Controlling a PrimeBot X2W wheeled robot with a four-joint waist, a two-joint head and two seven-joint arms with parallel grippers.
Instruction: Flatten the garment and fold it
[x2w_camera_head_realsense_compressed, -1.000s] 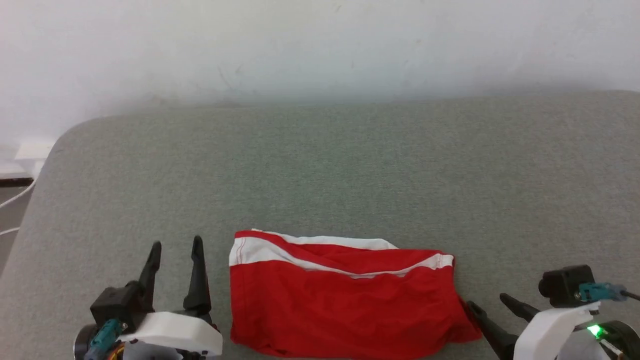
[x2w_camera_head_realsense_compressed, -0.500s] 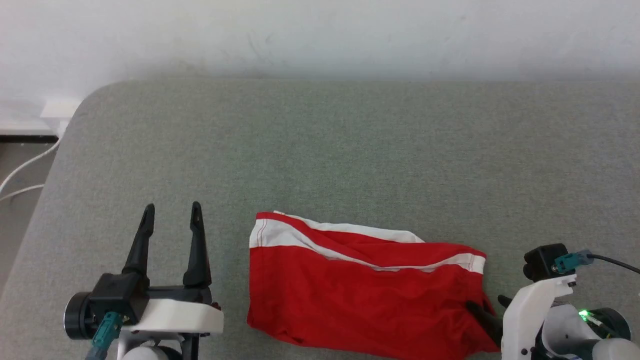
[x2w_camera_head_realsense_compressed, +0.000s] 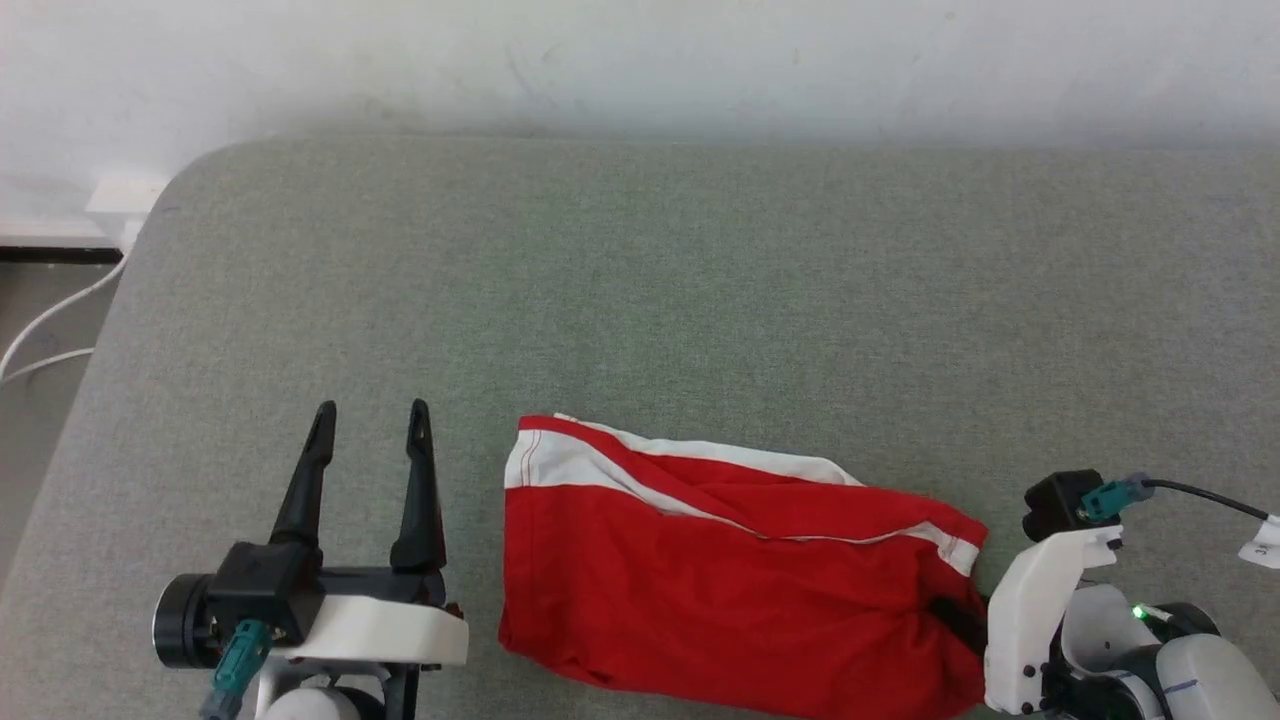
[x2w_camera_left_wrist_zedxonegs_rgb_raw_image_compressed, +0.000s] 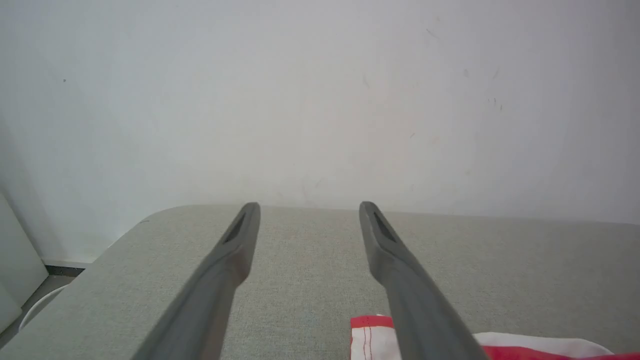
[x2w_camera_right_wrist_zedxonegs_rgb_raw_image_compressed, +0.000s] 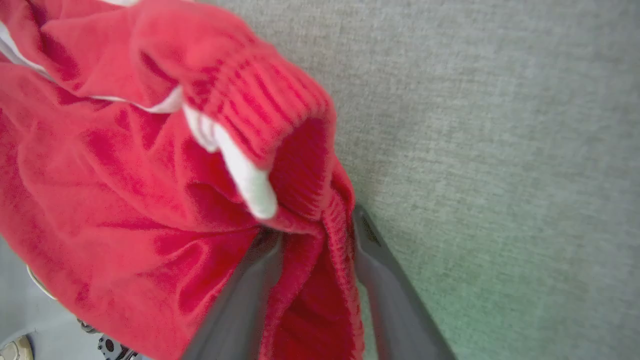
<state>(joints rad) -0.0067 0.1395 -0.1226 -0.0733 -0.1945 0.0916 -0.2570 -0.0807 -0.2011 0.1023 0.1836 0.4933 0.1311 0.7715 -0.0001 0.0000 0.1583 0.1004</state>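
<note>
The garment lies near the front edge of the worktop, right of its middle, long side running along that edge. It is thin red cloth, rumpled and doubled over itself. A broad white stripe crosses the far left corner and thins to a line of trim towards the right end.

The right gripper is at that right end, low against the worktop. Its jaws stand either side of the ribbed band, and bunched fabric fills the gap between them. Whether they pinch firmly I cannot tell. The band is thicker and stiffer than the rest, so it is likely the chosen hold: an edge that should draw the cloth out flat without slipping.

The left gripper sits just beside the garment's left end, apart from it, jaws wide and empty, pointing at the far wall. It looks to be waiting to take the opposite edge.

The worktop is covered in a grey, finely woven textile with a rounded far left corner. It is probably grippy enough to drag at thin cloth.
</note>
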